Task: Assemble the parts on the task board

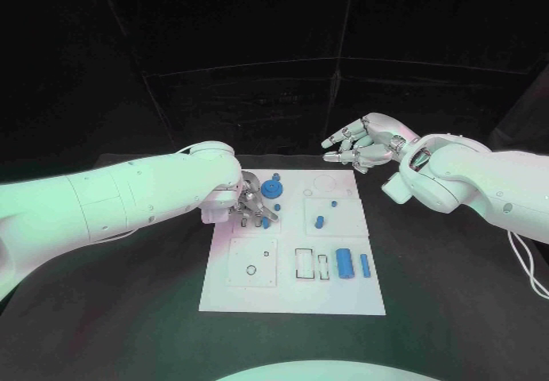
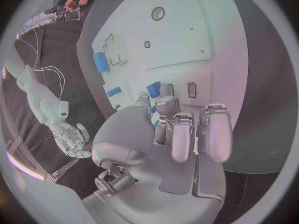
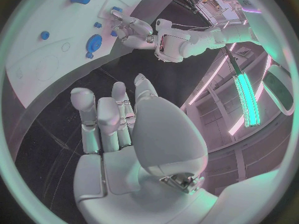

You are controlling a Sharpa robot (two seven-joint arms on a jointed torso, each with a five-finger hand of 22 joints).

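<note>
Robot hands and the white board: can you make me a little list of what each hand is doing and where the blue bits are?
left hand: down on the task board, fingers at a small blue part
right hand: raised beyond the board's far edge, holding nothing
round blue part: beside the left hand
blue cylinder: nearer the robot
</note>
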